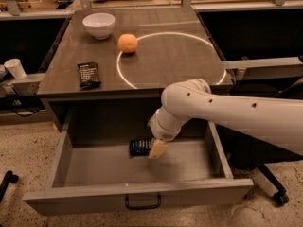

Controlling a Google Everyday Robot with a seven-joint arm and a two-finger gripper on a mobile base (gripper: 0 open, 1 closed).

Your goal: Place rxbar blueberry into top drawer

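The top drawer point(142, 196) stands pulled open below the counter, its dark handle at the front centre. The rxbar blueberry point(138, 147), in a dark blue wrapper, is down inside the drawer near its middle. My gripper point(152, 149) reaches into the drawer from the right on the white arm and sits at the bar's right end, touching or gripping it. One pale fingertip point(158, 150) shows beside the bar; the other is hidden.
On the countertop point(180, 60) are a white bowl point(99, 25), an orange point(128, 43) and a black-wrapped bar with white text point(89, 74). A white cup point(15, 68) stands on a side ledge at left. A chair base point(277, 193) is on the floor at right.
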